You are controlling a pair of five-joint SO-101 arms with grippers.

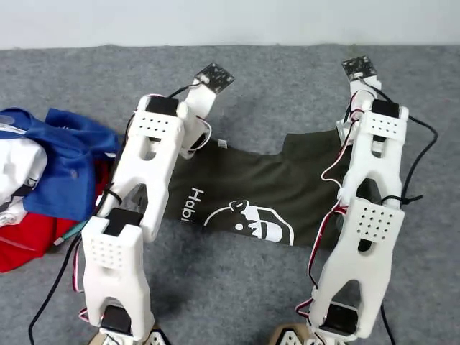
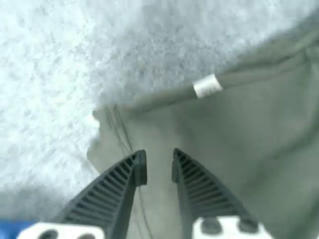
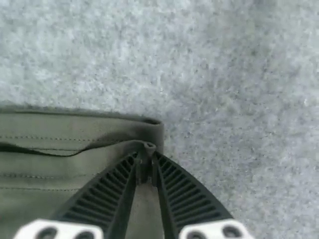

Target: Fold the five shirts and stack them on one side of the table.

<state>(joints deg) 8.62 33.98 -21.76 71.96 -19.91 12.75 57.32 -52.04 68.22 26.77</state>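
Fingers (image 3: 119, 194) of right gripper (image 3: 146, 162) pinched on right corner of green shirt (image 1: 287, 194), left gripper (image 2: 159, 167) fingers apart over left corner, ready to fold.

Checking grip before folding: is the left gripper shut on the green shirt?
No, the left gripper is open over the green shirt, a clear gap between its tips.

My fingers (image 2: 119, 185) are matt black plastic, ribbed on their inner faces; my arm shells (image 1: 370, 231) are smooth white plastic. The olive shirt (image 1: 287, 183) is soft matt cloth, its white side-seam label (image 2: 208, 85) smoother. The table cover (image 3: 224, 59) is rough grey felt.
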